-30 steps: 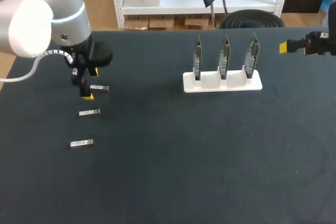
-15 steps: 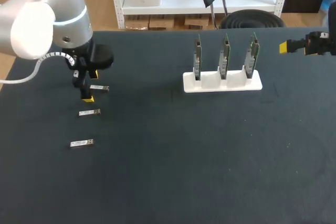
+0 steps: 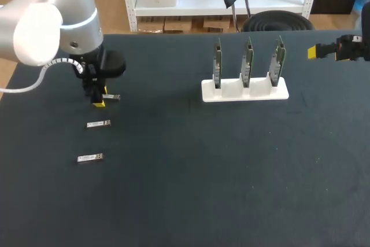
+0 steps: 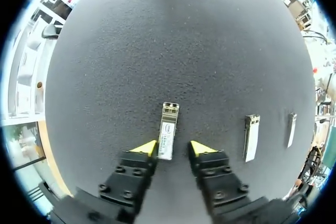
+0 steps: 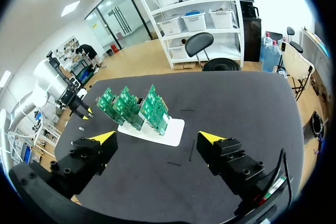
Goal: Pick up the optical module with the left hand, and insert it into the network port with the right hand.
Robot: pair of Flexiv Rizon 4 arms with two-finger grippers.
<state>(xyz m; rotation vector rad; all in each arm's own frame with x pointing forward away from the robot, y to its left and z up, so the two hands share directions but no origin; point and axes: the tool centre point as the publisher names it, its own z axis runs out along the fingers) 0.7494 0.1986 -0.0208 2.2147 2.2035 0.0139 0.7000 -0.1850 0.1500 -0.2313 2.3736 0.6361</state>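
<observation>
Three small silver optical modules lie in a row at the table's left. Around the farthest module stands my left gripper, low over the table. The module's rear end lies between the yellow fingertips; one tip is against it and a small gap shows at the other. The white stand holds three upright green network cards. My right gripper hovers open and empty at the table's far right, well away from the stand.
Two more modules lie nearer the front edge on the left, beside the left gripper in its wrist view. The black table top stretches wide between the modules and the stand.
The left gripper's fingers have drawn in from wide open to close around the farthest module, and the gripper has shifted slightly toward it. The right arm has stayed still.
</observation>
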